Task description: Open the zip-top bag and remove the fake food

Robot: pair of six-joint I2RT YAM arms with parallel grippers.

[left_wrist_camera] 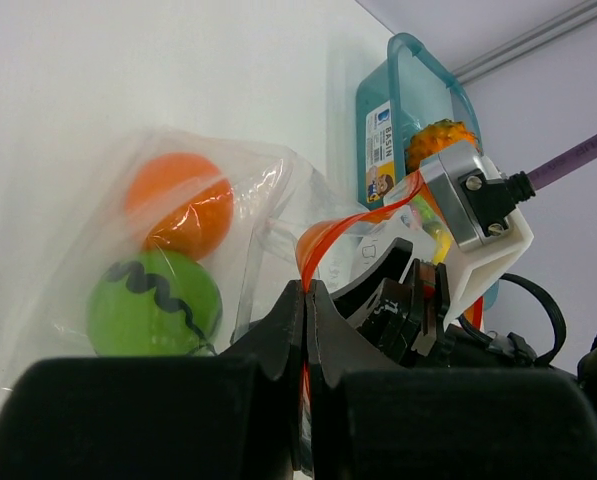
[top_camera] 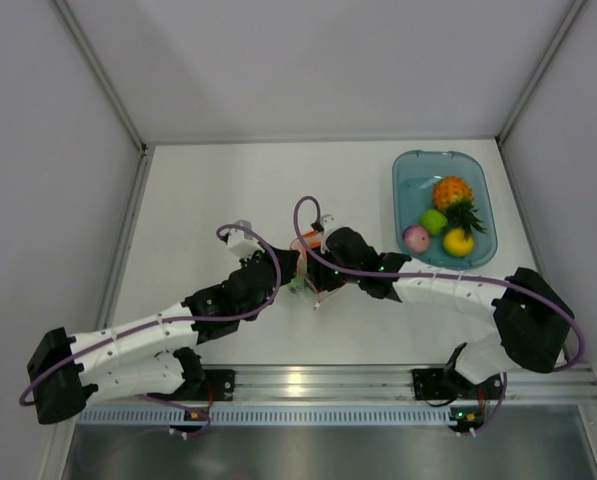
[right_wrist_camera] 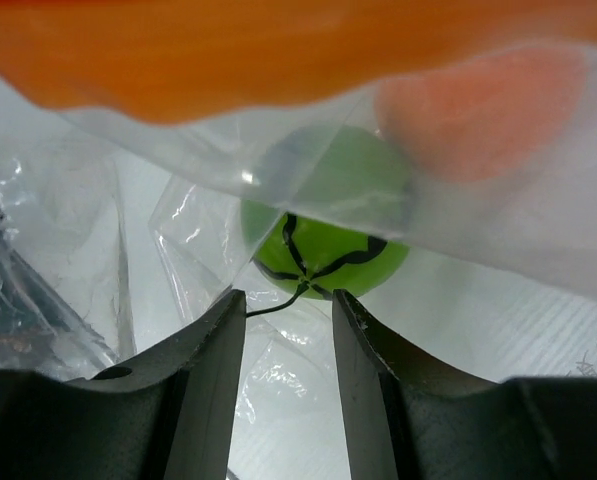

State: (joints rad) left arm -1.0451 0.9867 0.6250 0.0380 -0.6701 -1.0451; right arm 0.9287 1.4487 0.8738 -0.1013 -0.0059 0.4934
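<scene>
Left wrist view: zip-top bag (left_wrist_camera: 268, 190) fills mid-frame, its lower part cut off behind the black fingers; left gripper (left_wrist_camera: 307, 290) clenched on the orange-red zip strip (left_wrist_camera: 350, 222), which loops up to the right; inside, left of frame, orange piece (left_wrist_camera: 178, 205) sits over a green piece (left_wrist_camera: 153, 305) w/ a dark wavy line; from above, the bag is nearly all hidden btw the two wrists at frame centre; right gripper (right_wrist_camera: 288, 300) has jaws parted, tips just short of the green piece; whether film lies btw them, can't tell; strip is a blur along the top there. Upper right of the table (top_camera: 228, 180): blue tub (top_camera: 415, 180) w/ pineapple (top_camera: 451, 191), pink ball (top_camera: 416, 238), light green piece (top_camera: 434, 221), yellow piece (top_camera: 459, 241); well apart from the bag.
</scene>
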